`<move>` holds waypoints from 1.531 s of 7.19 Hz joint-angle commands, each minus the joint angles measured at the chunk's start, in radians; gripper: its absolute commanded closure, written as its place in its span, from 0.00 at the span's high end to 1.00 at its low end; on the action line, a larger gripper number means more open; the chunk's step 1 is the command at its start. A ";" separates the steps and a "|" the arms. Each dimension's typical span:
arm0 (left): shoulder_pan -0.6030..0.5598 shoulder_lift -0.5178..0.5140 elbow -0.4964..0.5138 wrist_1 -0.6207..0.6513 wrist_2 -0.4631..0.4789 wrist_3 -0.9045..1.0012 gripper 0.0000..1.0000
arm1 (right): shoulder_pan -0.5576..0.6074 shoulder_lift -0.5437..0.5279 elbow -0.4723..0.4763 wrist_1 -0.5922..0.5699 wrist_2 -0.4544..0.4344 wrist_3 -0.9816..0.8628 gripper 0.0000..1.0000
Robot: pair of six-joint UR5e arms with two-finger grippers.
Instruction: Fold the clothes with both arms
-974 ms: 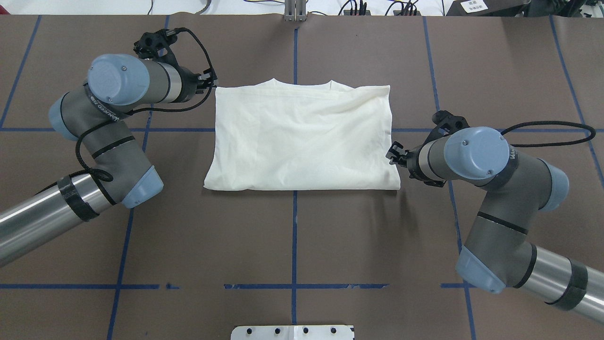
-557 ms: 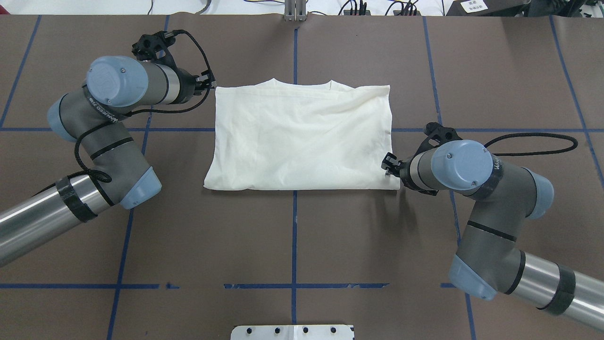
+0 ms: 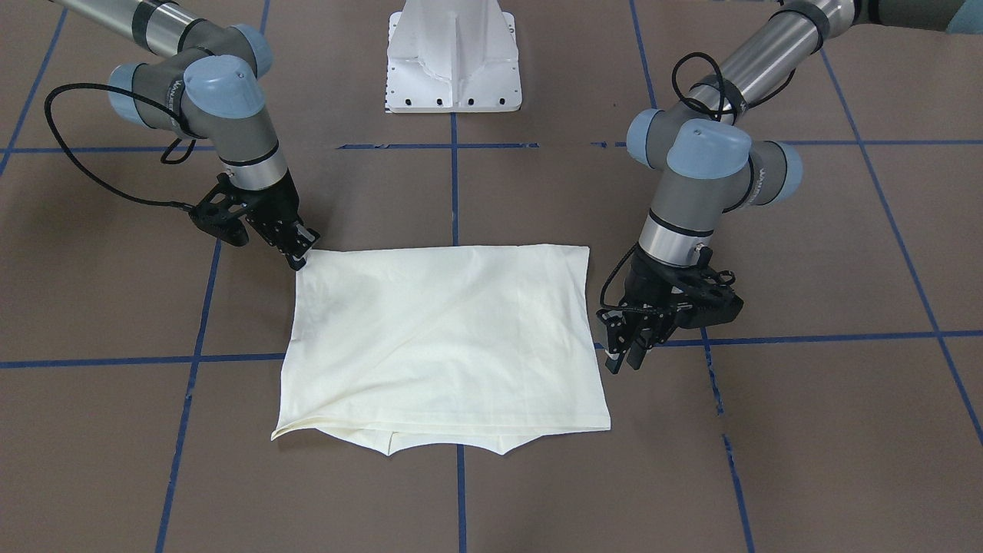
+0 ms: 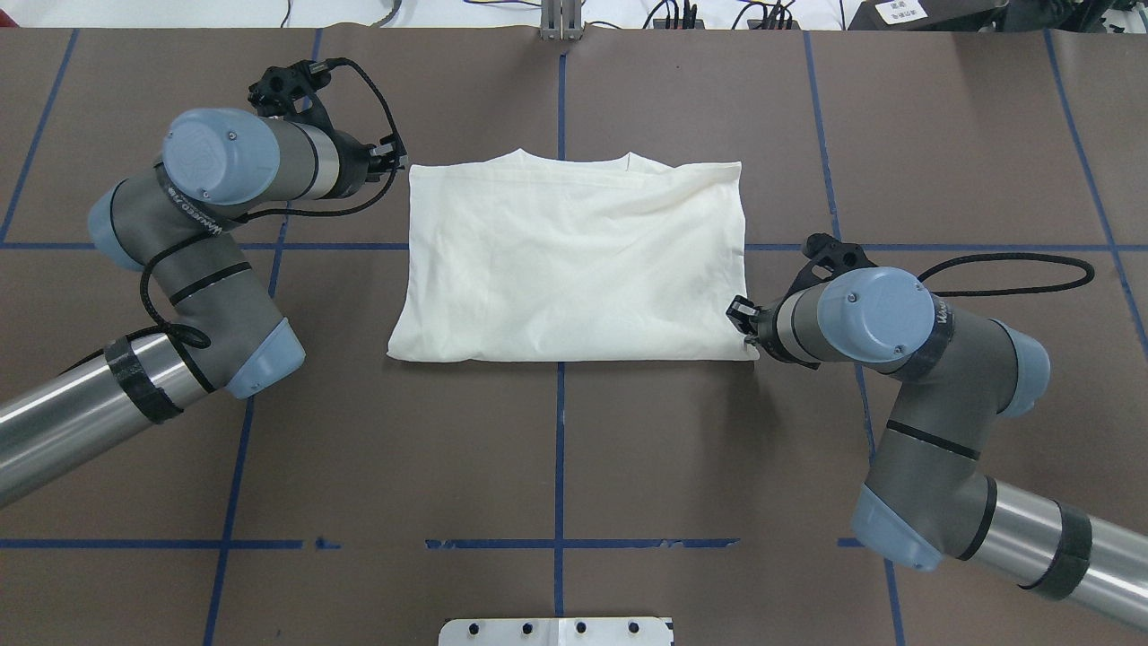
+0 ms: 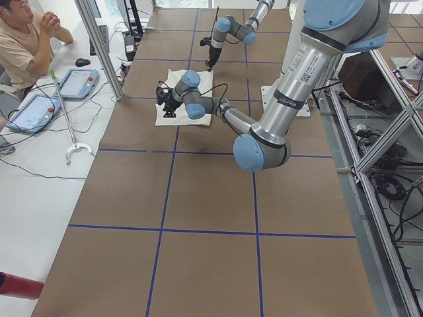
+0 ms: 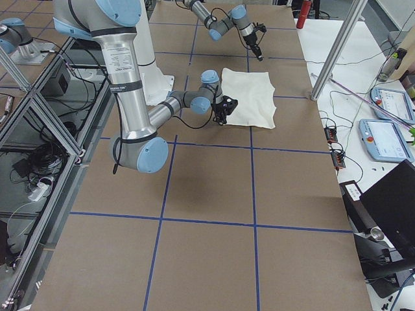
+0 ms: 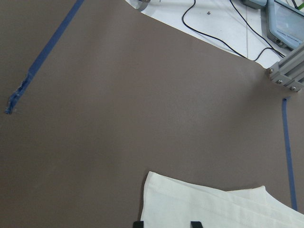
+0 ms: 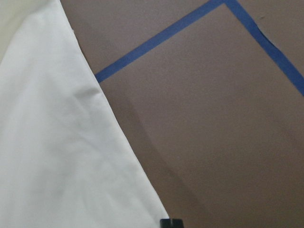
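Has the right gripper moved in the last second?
Yes. The right gripper has shifted toward the robot, away from the crosswise blue tape line, ending at the T-shirt's near right corner.

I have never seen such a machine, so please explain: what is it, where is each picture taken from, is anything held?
A robot: two grey-and-silver jointed arms, a left arm and a right arm, each with a black two-finger gripper. One camera looks down from behind it, one faces it, two stand at the table's ends, one sits on each wrist. On the brown table with blue tape lines lies a folded cream cloth shirt. The left gripper is open beside a far corner. The right gripper is at a near corner; whether it grips, I cannot tell.
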 commanded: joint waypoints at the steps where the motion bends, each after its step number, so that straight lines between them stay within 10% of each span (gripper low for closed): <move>1: -0.001 0.002 0.000 0.000 0.001 -0.001 0.44 | 0.005 0.000 0.031 0.000 0.005 -0.005 0.00; 6: -0.001 0.002 0.000 0.000 0.001 -0.003 0.44 | -0.128 -0.237 0.335 -0.009 -0.016 0.030 0.00; 11: 0.002 0.017 0.000 -0.005 0.000 -0.003 0.46 | -0.543 -0.430 0.540 -0.013 -0.306 0.122 0.00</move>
